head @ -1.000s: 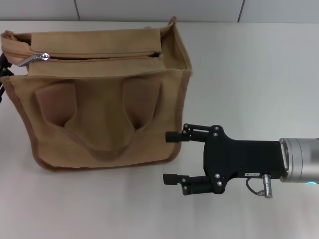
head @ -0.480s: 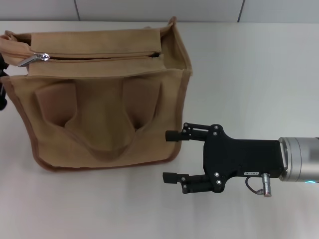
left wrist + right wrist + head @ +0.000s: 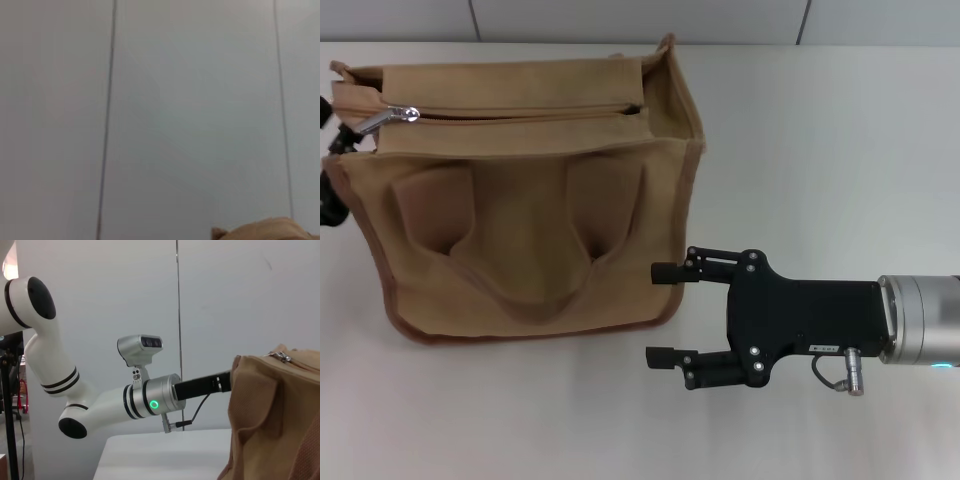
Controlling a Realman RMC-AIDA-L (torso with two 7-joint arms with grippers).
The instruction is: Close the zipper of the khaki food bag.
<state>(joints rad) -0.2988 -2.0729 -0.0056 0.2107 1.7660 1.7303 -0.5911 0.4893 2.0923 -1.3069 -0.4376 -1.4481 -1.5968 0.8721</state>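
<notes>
a lab or test room: bare white table, plain panelled wall.

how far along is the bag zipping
Nothing looks done: the zipper runs open across the khaki food bag, with its pull tab at the left end. The left pincer is at that end, mostly hidden. The right pincer waits open beside the bag. Pulling the tab across remains.

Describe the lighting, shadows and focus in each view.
Head view: even, soft light; the bag and the right gripper are sharp, with only faint shadows on the table, and a small glint on the zipper pull. Left wrist view: blurred, mostly pale wall, with a soft tan corner of bag. Right wrist view: the left arm is sharp, its green ring glowing.
</notes>
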